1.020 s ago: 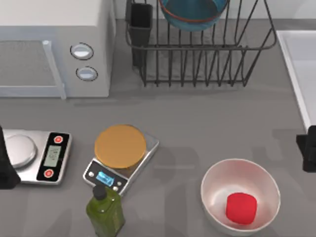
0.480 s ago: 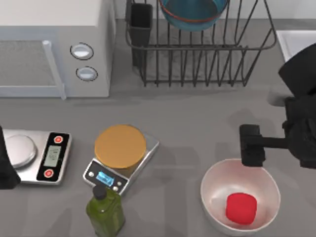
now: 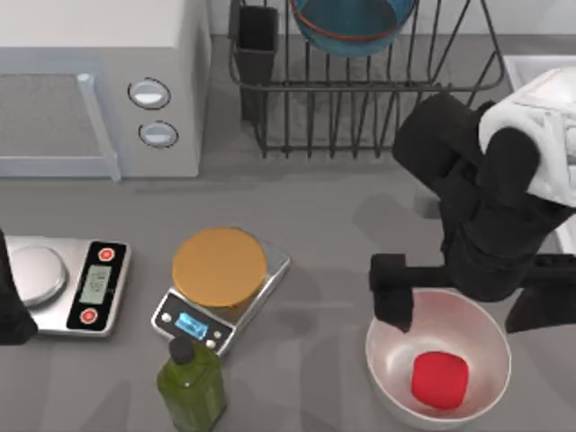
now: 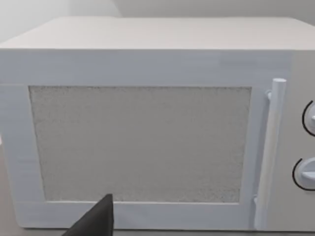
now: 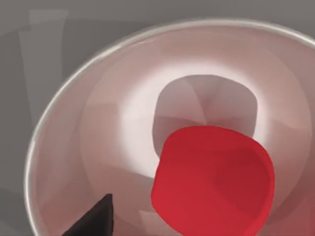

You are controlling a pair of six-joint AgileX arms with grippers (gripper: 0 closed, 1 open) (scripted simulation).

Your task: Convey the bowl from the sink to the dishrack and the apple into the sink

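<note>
Lower right of the top view: apple (image 3: 439,379) lies in the white bowl (image 3: 390,373). Right gripper (image 3: 463,310) hovers above its far rim, fingers spread apart. Grey countertop (image 3: 342,216) beyond. Teal bowl (image 3: 351,27) sits in the dishrack (image 3: 360,117), upper centre. Left arm (image 3: 11,301) parked at left edge; finger state indeterminate.

Right arm (image 3: 490,225): matte black, bulky rounded segments, one white glossy link near the top. Right pincer (image 3: 459,301): black, blocky rectangular fingers on a straight crossbar. Left arm (image 3: 9,301): a black sliver at the edge.
</note>
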